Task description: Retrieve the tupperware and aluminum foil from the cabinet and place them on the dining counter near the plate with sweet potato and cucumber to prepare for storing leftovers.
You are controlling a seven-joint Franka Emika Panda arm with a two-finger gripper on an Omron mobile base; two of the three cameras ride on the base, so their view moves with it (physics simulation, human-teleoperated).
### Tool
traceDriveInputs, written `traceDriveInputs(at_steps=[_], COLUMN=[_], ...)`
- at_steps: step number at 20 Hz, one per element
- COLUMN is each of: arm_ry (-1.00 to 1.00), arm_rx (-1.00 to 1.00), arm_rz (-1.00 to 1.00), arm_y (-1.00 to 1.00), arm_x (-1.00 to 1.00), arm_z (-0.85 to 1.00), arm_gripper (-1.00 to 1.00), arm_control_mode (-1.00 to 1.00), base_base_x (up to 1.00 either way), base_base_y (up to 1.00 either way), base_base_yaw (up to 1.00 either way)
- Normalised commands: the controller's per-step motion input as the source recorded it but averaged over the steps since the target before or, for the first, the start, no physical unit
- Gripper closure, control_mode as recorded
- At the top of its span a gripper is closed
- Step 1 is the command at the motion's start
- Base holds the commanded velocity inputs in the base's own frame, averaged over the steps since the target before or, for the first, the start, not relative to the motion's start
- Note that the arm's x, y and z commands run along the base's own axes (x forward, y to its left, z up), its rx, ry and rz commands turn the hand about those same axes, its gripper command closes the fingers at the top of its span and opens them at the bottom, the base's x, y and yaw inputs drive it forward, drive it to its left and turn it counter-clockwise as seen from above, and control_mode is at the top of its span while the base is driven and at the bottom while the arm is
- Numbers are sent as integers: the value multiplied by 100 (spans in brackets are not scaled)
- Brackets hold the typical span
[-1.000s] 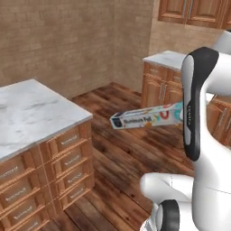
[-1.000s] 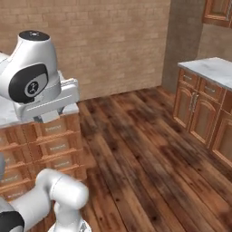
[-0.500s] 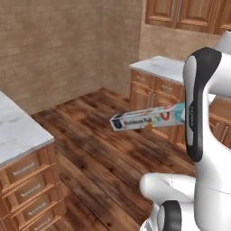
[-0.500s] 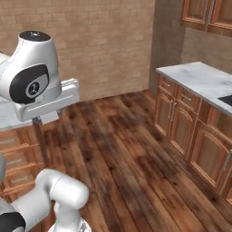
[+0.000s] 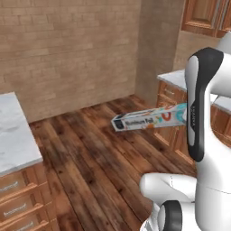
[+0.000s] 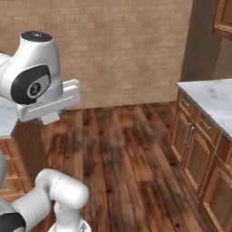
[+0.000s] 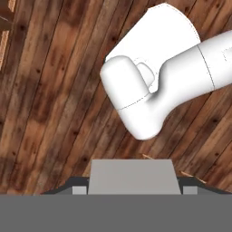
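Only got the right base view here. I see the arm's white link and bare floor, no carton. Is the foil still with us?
Observer: Yes. In the left base view the aluminum foil hangs level above the wooden floor, jutting left from behind the arm.
Operator: Which end leads?
Observer: Its dark end points left, toward the marble-topped counter.
Operator: Fingers visible on it?
Observer: No, the arm hides the grasp; the hand view looks down at floorboards.

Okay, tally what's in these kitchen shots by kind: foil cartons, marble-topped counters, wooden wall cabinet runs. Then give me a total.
aluminum foil carton: 1
marble-topped counters: 2 (left one, right one)
wooden wall cabinet run: 1
Total: 4
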Motion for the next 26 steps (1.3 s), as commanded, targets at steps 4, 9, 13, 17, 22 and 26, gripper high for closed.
traceDriveInputs(at_steps=[4, 9, 13, 17, 22, 26], arm_ry=[0, 0, 0, 0, 0, 0], arm_rx=[0, 0, 0, 0, 0, 0], arm_rz=[0, 0, 0, 0, 0, 0], arm_y=[0, 0, 0, 0, 0, 0], arm_x=[0, 0, 0, 0, 0, 0], arm_z=[0, 0, 0, 0, 0, 0], arm_gripper=[100, 100, 100, 100, 100, 100], arm_control_mode=[100, 100, 100, 100, 100, 100], base_base_x=[100, 100, 100, 100, 100, 100], base_base_y=[-24, -59, -100, -100, -89, -56], base_base_yaw=[60, 54, 42, 38, 37, 49])
